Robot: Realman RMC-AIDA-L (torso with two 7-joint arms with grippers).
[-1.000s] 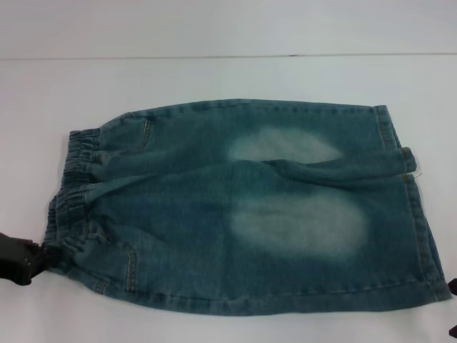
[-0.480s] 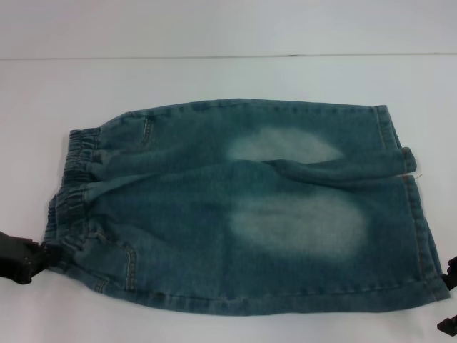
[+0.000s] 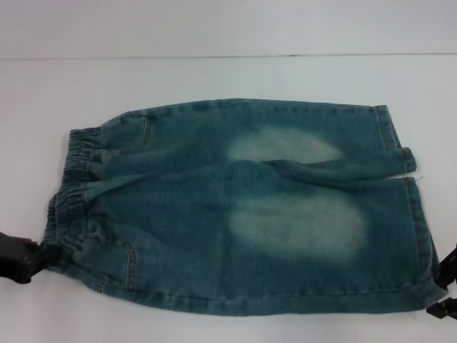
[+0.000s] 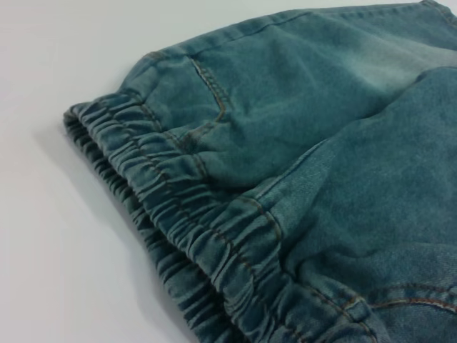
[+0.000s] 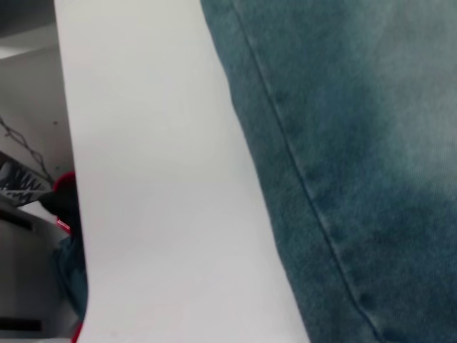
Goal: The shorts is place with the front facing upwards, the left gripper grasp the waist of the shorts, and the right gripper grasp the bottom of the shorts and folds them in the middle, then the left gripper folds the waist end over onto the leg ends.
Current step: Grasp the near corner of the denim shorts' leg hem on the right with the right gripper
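1. Denim shorts [image 3: 243,207] lie flat on the white table [image 3: 214,78], waist to the robot's left, leg ends to its right. Not yet folded.
2. Left gripper [image 3: 18,259] sits at the near corner of the elastic waistband [image 4: 193,229]. It's clenched on the cloth.
3. Right gripper [image 3: 444,286] is at the near corner of the leg hem [image 5: 307,193], mostly off the head view's edge. It's still partly open, and closing. Its wrist view shows the stitched denim edge, bare table and some clutter beyond it.
4. My read: first step, left arm holding the near edge, right arm still getting a hold, no lift begun.
5. Next move calls for a firm pinch at the hem corner too, then lifting the near edge together and carrying it over onto the far edge, keeping the cloth taut between grippers so it folds along the middle.
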